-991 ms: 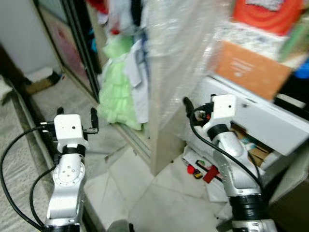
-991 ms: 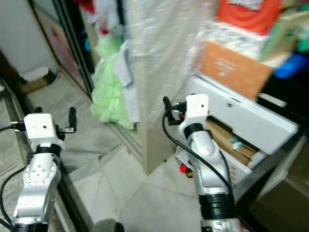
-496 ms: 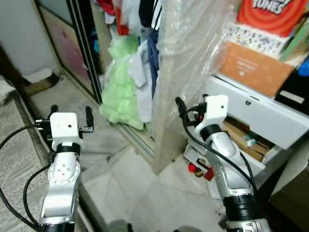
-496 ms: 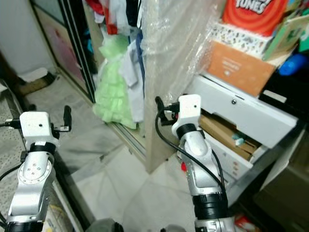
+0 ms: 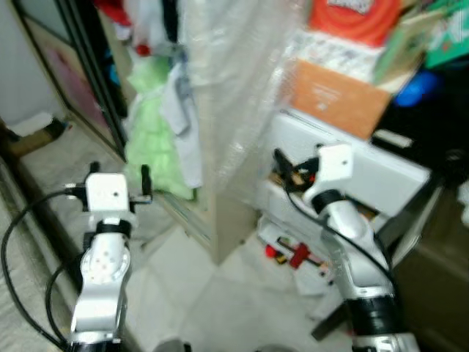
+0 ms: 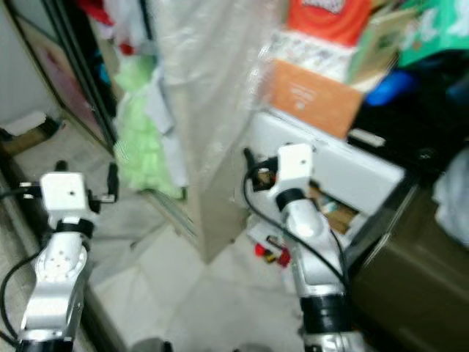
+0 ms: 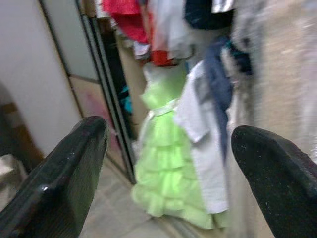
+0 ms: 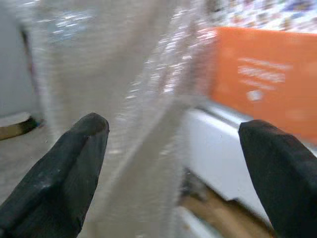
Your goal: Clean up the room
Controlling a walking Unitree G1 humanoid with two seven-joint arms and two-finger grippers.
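I stand before an open wardrobe where a light green dress [image 5: 150,158] and a white shirt [image 7: 205,148] hang among other clothes. Small red items [image 5: 293,255] lie on the tiled floor by a white drawer unit [image 5: 366,158]. My left gripper [image 5: 117,173] is raised at the left, open and holding nothing, pointing toward the green dress [image 7: 168,163]. My right gripper [image 5: 288,167] is raised in front of the drawer unit, open and holding nothing. It faces a tall panel wrapped in bubble wrap [image 8: 124,74]. The picture is blurred.
The bubble-wrapped panel [image 5: 234,88] stands upright between wardrobe and drawers. An orange box [image 5: 330,95] and a red one [image 5: 348,18] sit above the drawers, with a blue object [image 5: 416,86] beside them. Dark furniture [image 5: 440,249] is at the right. Light floor tiles [image 5: 220,301] lie ahead.
The whole picture has slid left, so the camera has turned right; more dark furniture shows at the right. Both arms keep the same raised pose with fingers apart.
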